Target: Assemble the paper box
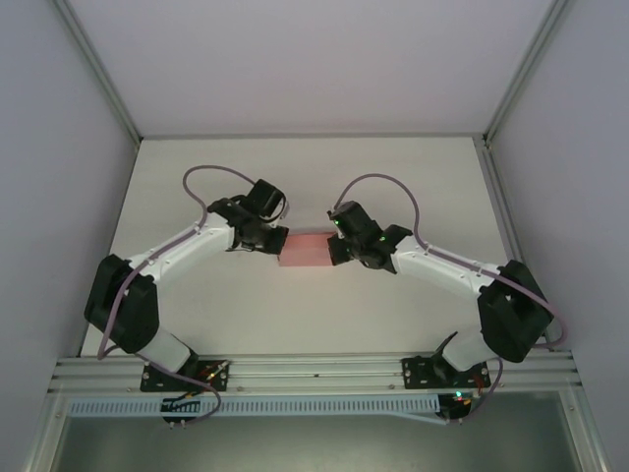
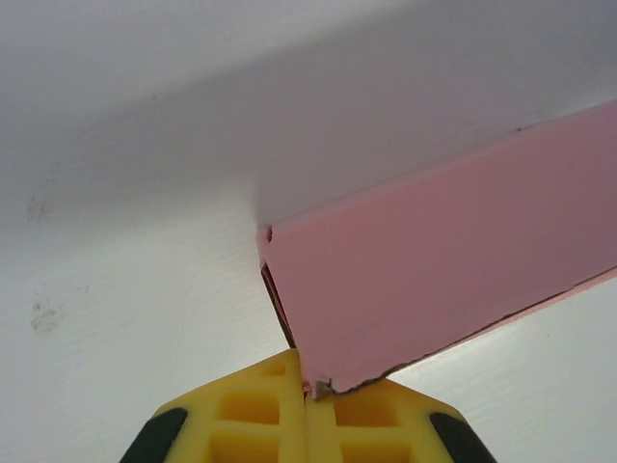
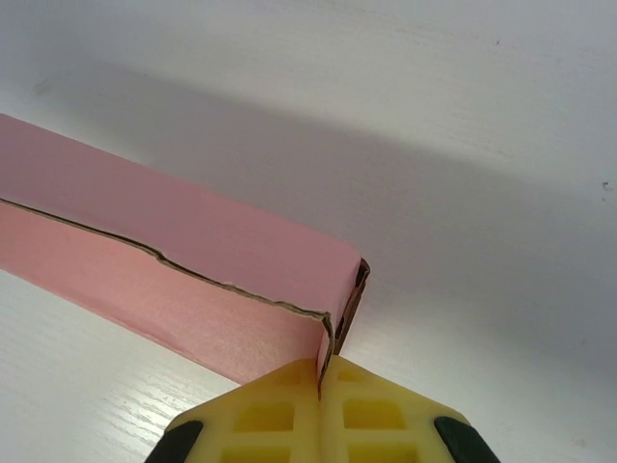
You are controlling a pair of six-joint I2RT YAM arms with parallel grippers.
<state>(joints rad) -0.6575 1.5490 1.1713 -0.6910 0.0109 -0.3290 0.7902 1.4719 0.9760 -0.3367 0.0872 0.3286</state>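
You are working in a robotics lab test cell. A bare white table (image 1: 295, 315) is boxed in by plain pale wall panels (image 1: 59, 177) set in grey metal frame posts (image 1: 98, 69). A grooved aluminium rail (image 1: 314, 372) runs along the near edge, with the left arm (image 1: 187, 246) and right arm (image 1: 442, 264) bolted to it. Just below it lies a white slotted cable duct (image 1: 314, 405). Purple cables (image 1: 211, 177) loop off both arms.

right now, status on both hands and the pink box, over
Left hand shut on pink paper box, left end. Right hand shut on right end. Box folded, held between both. Nothing blocking.
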